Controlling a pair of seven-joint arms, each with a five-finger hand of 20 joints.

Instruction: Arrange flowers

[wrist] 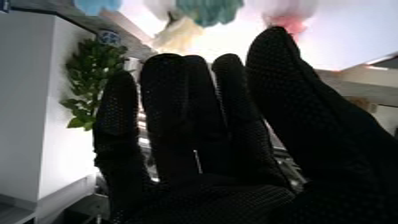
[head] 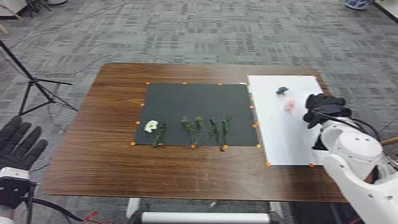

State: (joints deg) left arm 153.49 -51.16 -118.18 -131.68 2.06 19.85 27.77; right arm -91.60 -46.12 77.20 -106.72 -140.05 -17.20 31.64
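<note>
In the head view my right hand [head: 327,107] is over the right edge of the white sheet [head: 302,135], beside a pink flower [head: 290,105] and a small dark green one [head: 282,91]. On the black mat [head: 195,102] lie a white flower [head: 151,126] and several green stems [head: 213,129] along its near part. My left hand [head: 19,145] is off the table's left side, fingers straight. The right wrist view has my right hand [wrist: 209,150] open and holding nothing, its fingers extended; past them are blurred pink [wrist: 289,22], teal [wrist: 209,10] and cream [wrist: 178,35] shapes.
The brown wooden table [head: 178,172] extends around the mat, which has small orange markers along its edges. A black tripod [head: 34,80] stands on the floor to the left. A leafy green plant [wrist: 91,75] appears beyond my fingers in the right wrist view.
</note>
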